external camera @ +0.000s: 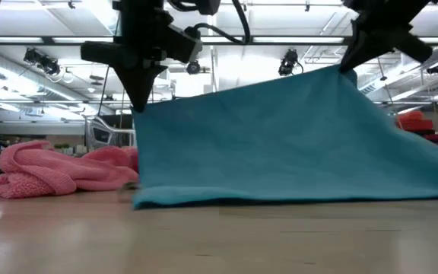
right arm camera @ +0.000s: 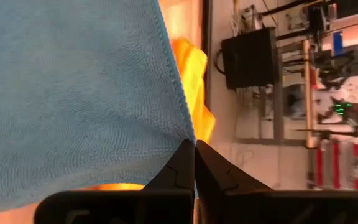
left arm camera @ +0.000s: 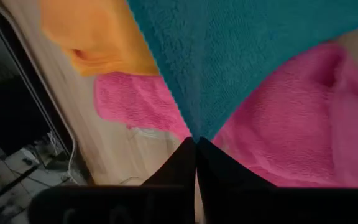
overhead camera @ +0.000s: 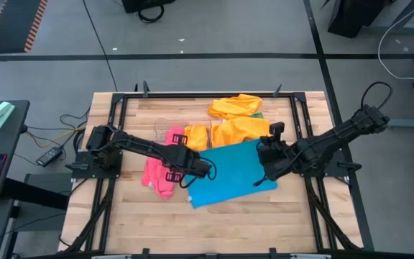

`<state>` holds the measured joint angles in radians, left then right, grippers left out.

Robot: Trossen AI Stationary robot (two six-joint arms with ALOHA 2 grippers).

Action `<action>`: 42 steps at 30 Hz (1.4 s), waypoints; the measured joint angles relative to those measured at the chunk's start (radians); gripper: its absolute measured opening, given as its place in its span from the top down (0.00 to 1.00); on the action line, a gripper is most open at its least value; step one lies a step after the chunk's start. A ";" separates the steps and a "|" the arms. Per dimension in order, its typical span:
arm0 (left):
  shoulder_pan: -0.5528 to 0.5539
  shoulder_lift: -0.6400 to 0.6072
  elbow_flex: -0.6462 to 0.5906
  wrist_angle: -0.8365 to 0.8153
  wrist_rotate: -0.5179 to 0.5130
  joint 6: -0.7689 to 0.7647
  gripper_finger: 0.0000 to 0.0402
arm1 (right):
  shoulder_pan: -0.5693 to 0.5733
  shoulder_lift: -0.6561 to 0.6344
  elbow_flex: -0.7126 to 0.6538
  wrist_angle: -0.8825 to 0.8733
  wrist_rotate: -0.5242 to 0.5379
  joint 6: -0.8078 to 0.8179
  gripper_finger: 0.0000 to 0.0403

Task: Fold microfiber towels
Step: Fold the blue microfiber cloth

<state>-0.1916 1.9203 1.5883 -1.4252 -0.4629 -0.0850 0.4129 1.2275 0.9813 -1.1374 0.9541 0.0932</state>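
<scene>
Both grippers, left (overhead camera: 208, 170) and right (overhead camera: 262, 160), are clenched on blue towel (overhead camera: 228, 173) corners, lifting it; it hides part of the pink towel (external camera: 52, 171) behind.

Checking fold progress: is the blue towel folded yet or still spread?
Spread, not folded: the blue microfiber towel hangs as one sheet, two corners pinched up by left tool and right tool.

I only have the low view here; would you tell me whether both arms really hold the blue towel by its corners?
Observer: Yes. The left pincer is shut on one corner of the blue towel.
Operator: And the right?
Observer: The right pincer is shut on another corner.
Operator: What lies behind the towel?
Observer: Orange towels, on the table's far side.
</scene>
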 joint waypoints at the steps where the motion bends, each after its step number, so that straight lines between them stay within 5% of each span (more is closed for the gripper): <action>1: 0.004 -0.002 0.000 0.002 0.001 0.000 0.96 | -0.016 0.000 0.000 0.000 0.002 -0.018 0.98; 11: 0.001 -0.004 0.000 0.067 0.025 0.020 0.96 | -0.102 0.000 -0.085 0.038 -0.031 -0.093 0.98; 15: -0.012 -0.005 0.000 0.057 0.122 0.037 0.98 | -0.088 0.000 -0.091 0.032 -0.054 -0.068 0.98; 23: -0.147 -0.039 0.076 0.043 0.332 -0.020 0.98 | 0.081 0.000 0.068 0.043 -0.589 0.252 0.98; 30: -0.287 -0.040 0.295 0.101 0.408 0.026 0.98 | 0.270 0.000 0.169 0.198 -0.822 0.424 0.98; 36: -0.347 -0.040 0.456 0.137 0.405 0.087 0.99 | 0.405 0.000 0.242 0.330 -0.879 0.291 0.98; 42: -0.362 -0.040 0.533 0.095 0.404 0.118 0.99 | 0.474 0.000 0.315 0.305 -0.787 0.222 0.98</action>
<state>-0.5532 1.8803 2.1210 -1.3306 -0.0590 0.0334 0.8869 1.2278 1.2960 -0.8328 0.1676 0.3149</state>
